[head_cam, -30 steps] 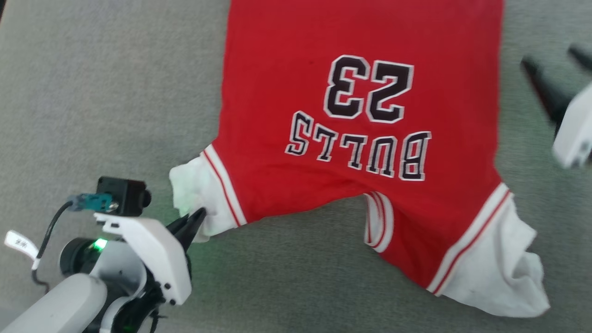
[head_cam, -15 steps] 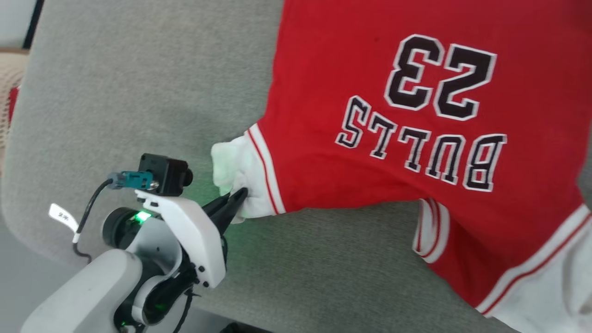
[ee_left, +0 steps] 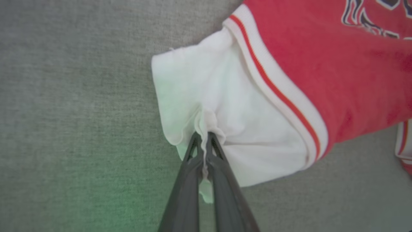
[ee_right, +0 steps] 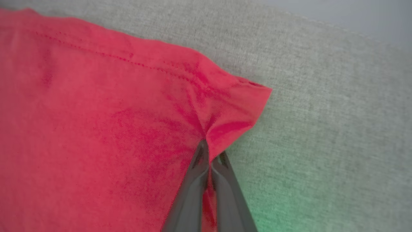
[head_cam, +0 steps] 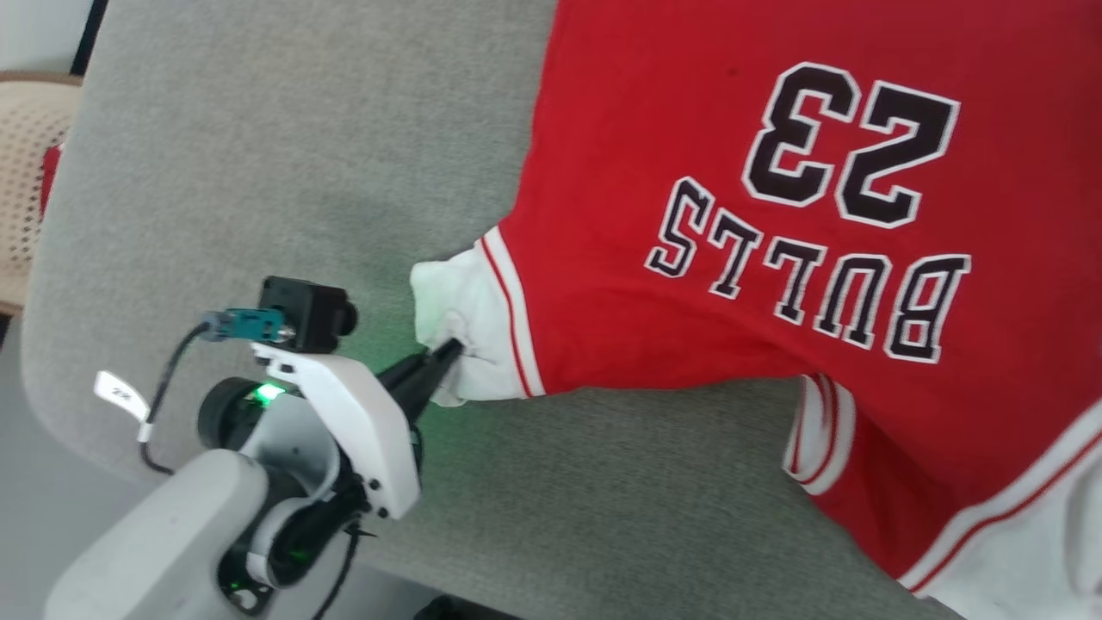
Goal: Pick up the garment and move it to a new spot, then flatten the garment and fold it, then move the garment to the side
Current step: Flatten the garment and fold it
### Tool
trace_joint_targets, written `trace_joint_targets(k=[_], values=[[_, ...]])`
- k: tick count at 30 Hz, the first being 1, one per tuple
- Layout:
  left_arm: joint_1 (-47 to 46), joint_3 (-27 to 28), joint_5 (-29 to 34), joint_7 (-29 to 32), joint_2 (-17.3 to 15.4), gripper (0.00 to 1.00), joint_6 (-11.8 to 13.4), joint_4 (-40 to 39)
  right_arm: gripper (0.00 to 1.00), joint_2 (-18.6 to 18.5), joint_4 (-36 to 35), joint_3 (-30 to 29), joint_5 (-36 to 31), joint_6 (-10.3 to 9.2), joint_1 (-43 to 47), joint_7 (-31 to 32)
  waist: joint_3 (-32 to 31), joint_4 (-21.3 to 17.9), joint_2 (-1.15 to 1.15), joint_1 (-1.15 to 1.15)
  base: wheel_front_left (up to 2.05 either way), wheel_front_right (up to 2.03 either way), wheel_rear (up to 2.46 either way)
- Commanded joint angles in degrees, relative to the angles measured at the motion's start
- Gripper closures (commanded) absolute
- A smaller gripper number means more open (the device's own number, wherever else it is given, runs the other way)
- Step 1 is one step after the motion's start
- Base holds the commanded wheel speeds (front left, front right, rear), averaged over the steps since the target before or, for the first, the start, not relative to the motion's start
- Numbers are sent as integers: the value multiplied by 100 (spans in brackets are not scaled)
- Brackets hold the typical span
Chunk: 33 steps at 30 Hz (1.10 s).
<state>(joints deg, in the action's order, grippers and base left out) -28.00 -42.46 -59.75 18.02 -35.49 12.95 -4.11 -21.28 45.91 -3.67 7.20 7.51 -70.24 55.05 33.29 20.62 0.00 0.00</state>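
The garment (head_cam: 689,155), a red jersey with black lettering and the number 23, lies face up on the grey surface, lettering upside down to me. Its white sleeve (head_cam: 461,310) sticks out at the left. My left gripper (head_cam: 448,351) is shut on that sleeve's edge; in the left wrist view the white cloth (ee_left: 219,106) is pinched between the dark fingers (ee_left: 193,154), gripper midpoint (ee_left: 202,141). In the right wrist view my right gripper (ee_right: 208,151) is shut on a red hem corner (ee_right: 238,106) of the garment. The neck trim (head_cam: 818,439) shows at the lower right.
The grey fabric surface (head_cam: 258,155) has a rounded left edge, with floor beyond it. A tan woven chair (head_cam: 26,172) stands past that edge at the far left. The garment's other white sleeve (head_cam: 1042,551) runs off the lower right corner.
The whole head view has shifted, so the camera moved. The left gripper's fingers have stayed closed on the white sleeve edge. The right gripper has left the head view.
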Motion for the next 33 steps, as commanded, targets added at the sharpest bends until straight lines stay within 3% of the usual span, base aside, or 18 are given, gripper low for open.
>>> trace_joint_targets(k=[1,8,10,15,23,29,33], values=[[14,24,1,-19,-51,100,55,114,100,37,260,113,49,-4,516,148,-91,-113,0,0,0,0,0],[167,192,-80,-32,-340,100,135,140,100,-92,-636,1142,1040,-3,951,8,-534,-711,0,0,0,0,0],[252,261,-129,-9,-452,100,181,149,100,-297,-1307,1583,1631,-3,1411,106,-763,-941,0,0,0,0,0],[363,313,-205,46,-609,100,267,145,100,-760,-2824,1936,2511,-3,2445,404,-1104,-1256,0,0,0,0,0],[533,409,-305,103,-813,100,392,60,100,-1028,-4917,1467,3144,-3,4308,963,-1443,-1564,0,0,0,0,0],[618,414,-314,113,-868,100,413,9,100,-577,-6232,692,2993,-3,6042,1388,-1602,-1645,0,0,0,0,0],[646,399,-319,86,-844,100,413,9,100,-137,-6361,445,2603,-3,6939,1251,-1629,-1650,0,0,0,0,0]])
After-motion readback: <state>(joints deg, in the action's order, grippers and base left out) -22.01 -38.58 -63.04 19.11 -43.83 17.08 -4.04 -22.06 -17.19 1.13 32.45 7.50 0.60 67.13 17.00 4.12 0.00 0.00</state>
